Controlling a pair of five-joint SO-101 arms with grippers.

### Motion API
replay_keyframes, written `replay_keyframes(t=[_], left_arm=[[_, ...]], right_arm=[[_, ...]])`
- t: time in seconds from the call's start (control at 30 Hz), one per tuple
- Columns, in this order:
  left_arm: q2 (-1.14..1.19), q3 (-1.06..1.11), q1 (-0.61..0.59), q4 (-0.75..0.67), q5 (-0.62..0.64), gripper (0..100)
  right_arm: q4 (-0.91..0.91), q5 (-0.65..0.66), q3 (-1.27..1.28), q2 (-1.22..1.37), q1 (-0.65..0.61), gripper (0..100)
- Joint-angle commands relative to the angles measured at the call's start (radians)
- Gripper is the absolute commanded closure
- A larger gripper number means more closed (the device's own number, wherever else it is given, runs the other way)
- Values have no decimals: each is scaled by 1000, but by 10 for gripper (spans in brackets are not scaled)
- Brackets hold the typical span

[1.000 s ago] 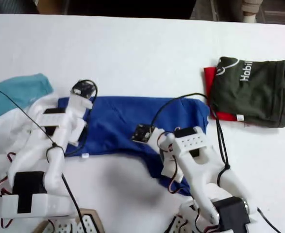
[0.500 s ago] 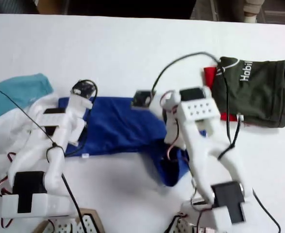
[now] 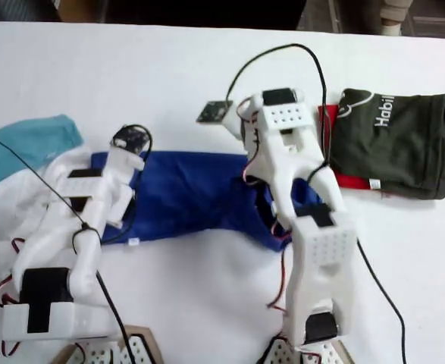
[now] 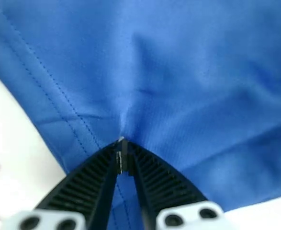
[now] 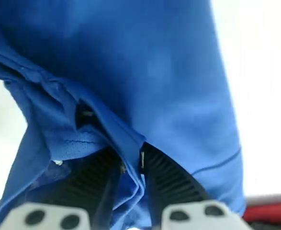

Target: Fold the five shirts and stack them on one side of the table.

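Right gripper (image 5: 130, 165) is clamped on the blue shirt (image 5: 159, 72), which sags beneath it; left gripper (image 4: 123, 155) pinches the left end. Soft, light, limp cloth, probably best held at hems.

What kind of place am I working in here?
Probably a robotics lab bench: a white table, a small arm with bare wiring, plus a blue shirt and a folded green shirt.
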Motion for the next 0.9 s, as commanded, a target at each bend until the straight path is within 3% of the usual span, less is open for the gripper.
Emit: replay_keyframes(t=[0.0,0.23,0.63,0.77,0.87], left_arm=[[-18,-2,18,-21,3,976],[-18,-2,20,-21,3,976],[-18,-4,20,-21,3,976],[-18,-5,21,-21,3,976],[-18,-5,21,-21,3,976]], right_arm=[[30,5,-201,76,24,974],[28,3,-249,82,61,796],[31,-114,-370,-33,202,877],[33,-181,-189,-182,223,987],[31,-181,61,-305,183,978]])
